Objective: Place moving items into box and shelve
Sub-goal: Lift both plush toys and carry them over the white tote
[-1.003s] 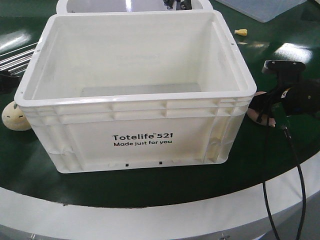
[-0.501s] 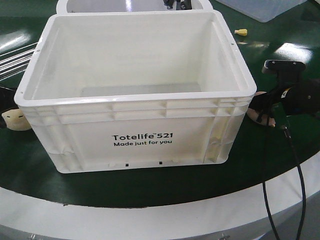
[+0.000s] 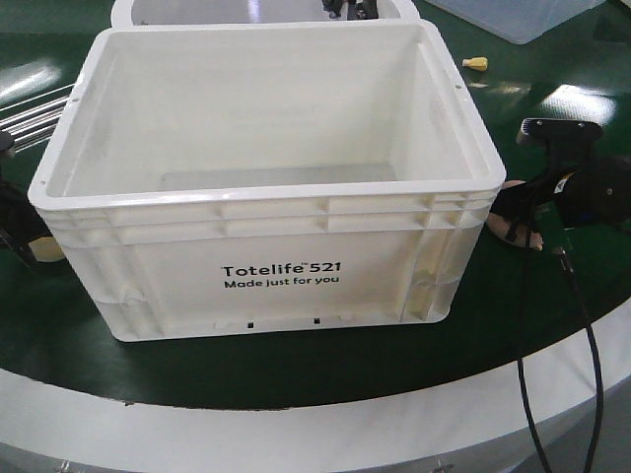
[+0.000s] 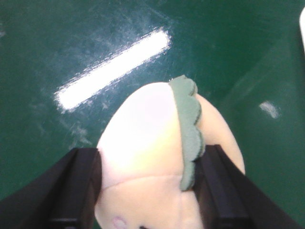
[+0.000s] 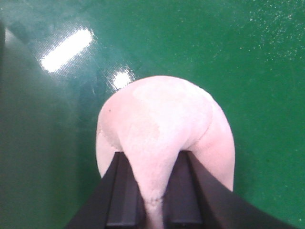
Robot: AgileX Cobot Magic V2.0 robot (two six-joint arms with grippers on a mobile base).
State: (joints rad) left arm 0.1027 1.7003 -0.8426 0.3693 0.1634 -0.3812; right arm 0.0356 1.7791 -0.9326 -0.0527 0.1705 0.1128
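The box (image 3: 266, 192), a large white tote printed "Totelife 521", stands in the middle of the green table with nothing showing inside. To its left, my left gripper (image 3: 14, 225) is down over the cream-yellow item (image 3: 45, 252), which is mostly hidden there. In the left wrist view the black fingers (image 4: 76, 186) press both sides of that cream plush item (image 4: 143, 143), which has a green scalloped strip; the left gripper (image 4: 150, 188) is shut on it. To the right of the box, my right gripper (image 3: 527, 212) (image 5: 155, 191) pinches the narrow end of the reddish, pale-pink-looking item (image 5: 162, 119) (image 3: 510, 209).
A small yellow peg (image 3: 475, 63) lies behind the box at right. An unprinted white tub (image 3: 148, 10) stands behind the box, a pale blue bin (image 3: 523, 15) at top right. A black cable (image 3: 582, 325) hangs from the right arm across the table's white rim (image 3: 296, 424).
My left gripper has come down over the cream-yellow item, which now shows only as a sliver beside the box. The right gripper and its item have barely moved.
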